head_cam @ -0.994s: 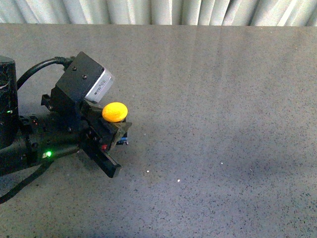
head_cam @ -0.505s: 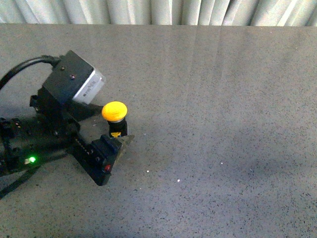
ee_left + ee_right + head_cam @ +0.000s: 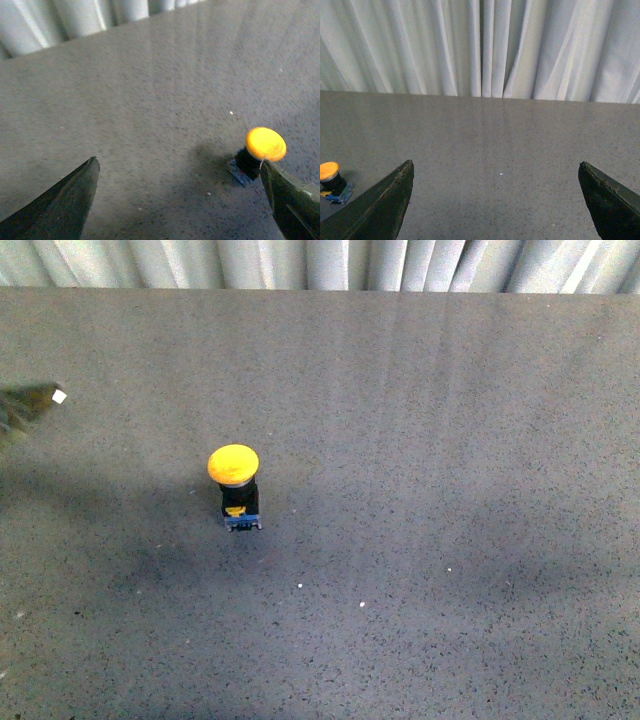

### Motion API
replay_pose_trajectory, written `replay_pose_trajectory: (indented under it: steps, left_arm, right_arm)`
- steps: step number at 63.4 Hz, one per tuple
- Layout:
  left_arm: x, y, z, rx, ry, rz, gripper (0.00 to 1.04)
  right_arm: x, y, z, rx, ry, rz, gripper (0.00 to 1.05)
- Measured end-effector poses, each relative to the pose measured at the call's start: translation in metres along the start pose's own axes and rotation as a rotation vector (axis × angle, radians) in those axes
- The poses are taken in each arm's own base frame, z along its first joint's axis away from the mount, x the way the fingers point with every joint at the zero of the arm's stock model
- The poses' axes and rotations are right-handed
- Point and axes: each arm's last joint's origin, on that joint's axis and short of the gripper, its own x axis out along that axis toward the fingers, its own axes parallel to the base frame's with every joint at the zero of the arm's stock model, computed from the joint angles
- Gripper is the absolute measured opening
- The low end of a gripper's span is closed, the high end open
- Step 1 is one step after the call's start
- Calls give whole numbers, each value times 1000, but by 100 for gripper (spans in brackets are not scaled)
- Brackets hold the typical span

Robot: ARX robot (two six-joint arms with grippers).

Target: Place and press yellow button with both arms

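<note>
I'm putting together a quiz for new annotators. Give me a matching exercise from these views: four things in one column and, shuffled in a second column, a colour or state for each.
Column A
1. yellow button
2. left gripper
3. table
4. curtain

Column B
a. open, holding nothing
b. white, pleated
c. grey, speckled
d. upright, standing free

Pairs: 1-d, 2-a, 3-c, 4-b
</note>
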Motion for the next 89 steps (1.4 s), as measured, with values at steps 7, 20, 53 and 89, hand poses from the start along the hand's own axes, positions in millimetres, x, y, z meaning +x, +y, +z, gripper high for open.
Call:
replay_pose_trajectory:
  steps: [7, 20, 53, 89]
  left_arm:
    - [-23, 3, 1, -35, -110, 323, 82]
    - [-71, -25, -11, -104, -221, 580, 42]
    - [-86, -67, -10, -112, -238, 602, 2]
    - [-101, -84, -6, -102, -263, 577, 2]
  right_arm:
    - [0, 0, 0, 0, 0, 0, 96]
    - [0, 0, 0, 0, 0, -1, 96]
    - [130, 67, 37, -123, 546, 323, 96]
    - [223, 200, 14, -257, 707, 520, 72]
